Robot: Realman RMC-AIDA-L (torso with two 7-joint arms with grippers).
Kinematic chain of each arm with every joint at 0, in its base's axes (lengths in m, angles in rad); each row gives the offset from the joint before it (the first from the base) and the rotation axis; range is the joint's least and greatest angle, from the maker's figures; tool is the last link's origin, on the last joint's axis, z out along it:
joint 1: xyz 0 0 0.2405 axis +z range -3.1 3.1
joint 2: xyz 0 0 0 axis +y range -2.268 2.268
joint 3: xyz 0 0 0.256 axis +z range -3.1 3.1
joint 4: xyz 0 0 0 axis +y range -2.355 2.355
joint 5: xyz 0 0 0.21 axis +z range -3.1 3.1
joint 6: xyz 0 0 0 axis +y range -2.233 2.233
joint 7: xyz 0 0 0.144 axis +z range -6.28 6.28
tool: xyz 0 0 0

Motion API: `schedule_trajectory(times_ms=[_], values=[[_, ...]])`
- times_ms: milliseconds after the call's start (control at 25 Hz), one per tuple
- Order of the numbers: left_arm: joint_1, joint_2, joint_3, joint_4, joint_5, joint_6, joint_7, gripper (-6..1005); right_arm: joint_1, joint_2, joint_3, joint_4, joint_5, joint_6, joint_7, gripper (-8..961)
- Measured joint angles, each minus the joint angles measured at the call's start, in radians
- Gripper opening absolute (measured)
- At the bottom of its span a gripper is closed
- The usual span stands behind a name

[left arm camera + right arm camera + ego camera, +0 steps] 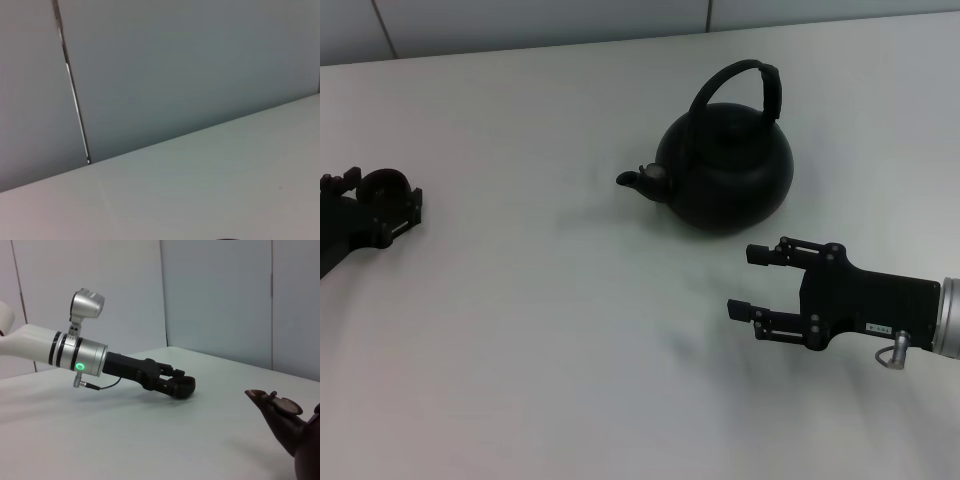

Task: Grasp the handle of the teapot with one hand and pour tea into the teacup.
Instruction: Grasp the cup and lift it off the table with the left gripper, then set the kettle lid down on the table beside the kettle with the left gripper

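Note:
The matte-black teapot (730,170) stands upright on the white table, its spout (635,180) pointing toward the left side. Its arched black handle (740,72) rises over the lid. My right gripper (744,281) is open and empty, low over the table in front of the teapot and apart from it. My left gripper (380,195) is at the far left edge, closed around the small dark brown teacup (382,184). The right wrist view shows the spout (272,405) close by, and the left gripper (182,386) farther off with the teacup in it.
The white table (570,330) stretches between the two arms. Grey wall panels (175,65) stand behind the table's far edge. The left wrist view shows only the wall and the tabletop (225,175).

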Motion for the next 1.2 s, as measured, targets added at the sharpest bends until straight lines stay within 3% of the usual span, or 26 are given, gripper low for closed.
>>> schedule_trajectory(times_ms=[400,640,720,760,800,960,1200], values=[[-0.008,0.001,0.007,0.0,0.0,-0.004,-0.001,702,0.002,0.0,0.001,0.0,0.0,0.0,0.0,724],[0.014,0.004,0.018,0.003,0.001,0.145,-0.003,697,0.002,0.0,0.002,0.0,0.0,0.0,0.0,723],[0.023,0.005,0.059,0.007,0.004,0.203,-0.003,698,0.002,0.0,0.003,0.0,0.0,0.001,0.0,723],[0.027,0.005,0.127,0.011,0.005,0.248,-0.002,698,0.002,0.0,0.004,-0.001,0.0,0.001,0.0,723],[0.027,0.005,0.127,0.011,0.005,0.248,-0.002,698,0.002,0.0,0.004,-0.001,0.0,0.001,0.0,723],[0.028,0.003,0.311,0.026,0.005,0.328,-0.003,698,0.002,0.0,0.005,-0.002,0.0,0.001,0.0,723],[0.021,0.001,0.461,0.04,0.005,0.377,-0.036,699,0.001,-0.001,0.014,-0.007,-0.001,0.0,0.0,724]])
